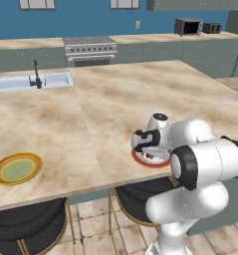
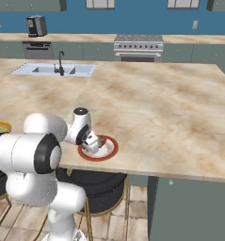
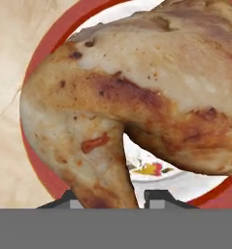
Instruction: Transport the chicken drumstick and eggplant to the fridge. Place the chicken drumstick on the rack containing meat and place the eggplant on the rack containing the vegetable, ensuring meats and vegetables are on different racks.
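The gripper [image 3: 107, 197] is clamped on the drumstick [image 3: 137, 107], which lies on the red-rimmed plate [image 1: 140, 158] at the counter's [image 1: 140, 94] near edge. Nothing of the 2 items looks delivered yet, so both fridge placements seem left.

The table [image 1: 140, 94] lies wide and bare beyond the red-rimmed plate [image 2: 110, 151], open all the way to the sink [image 1: 31, 82] and its dark tap [image 1: 37, 74]. The pincer [image 3: 107, 197] sits low over the plate, with the chicken drumstick [image 3: 137, 97] pressed close between its 2 tips. A yellow plate [image 1: 17, 168] lies well apart near the table's front edge. Black stools [image 1: 28, 224] crowd the space under that edge.
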